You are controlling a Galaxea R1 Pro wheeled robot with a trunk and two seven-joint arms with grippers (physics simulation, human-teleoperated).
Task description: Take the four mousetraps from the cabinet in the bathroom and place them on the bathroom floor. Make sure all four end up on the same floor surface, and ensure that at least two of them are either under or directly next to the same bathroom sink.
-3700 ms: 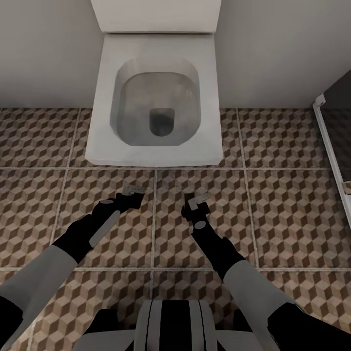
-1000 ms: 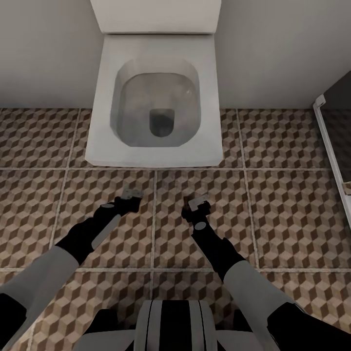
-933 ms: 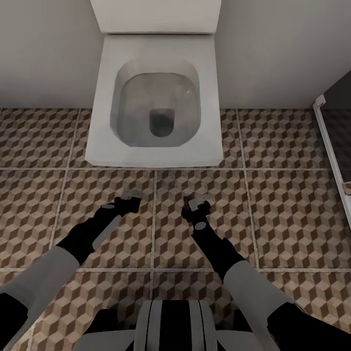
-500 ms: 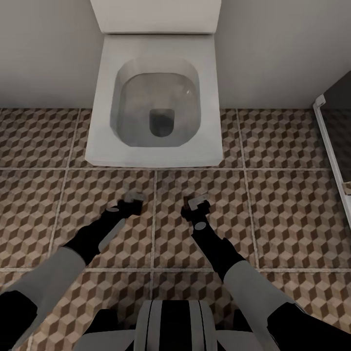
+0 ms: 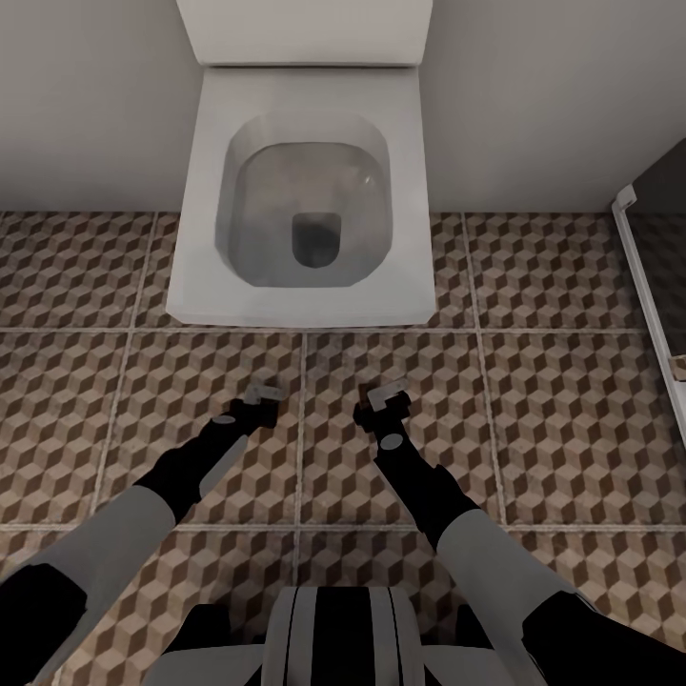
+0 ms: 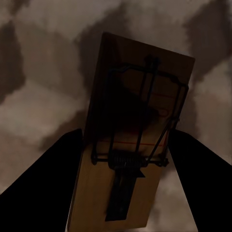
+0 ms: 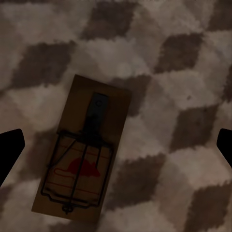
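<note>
A tan wooden mousetrap (image 6: 135, 145) with dark wire sits between the fingers of my left gripper (image 6: 128, 135), which is shut on its long edges just above the bathroom floor (image 5: 553, 419). In the head view the left gripper (image 5: 259, 395) hangs low over the tiles in front of the toilet. A second mousetrap (image 7: 82, 164), with a red mark, lies flat on the cube-pattern tiles. My right gripper (image 7: 116, 145) stands open above it, its fingers wide apart and clear of the board. In the head view the right gripper (image 5: 384, 395) is beside the left one.
A white square toilet (image 5: 410, 191) stands against the grey wall straight ahead, close to both grippers. A white-framed dark panel (image 5: 648, 286) runs along the right edge. Patterned tiles stretch to both sides of the arms.
The left gripper has shifted a little right and back toward me with its mousetrap. The right arm and the camera have stayed still.
</note>
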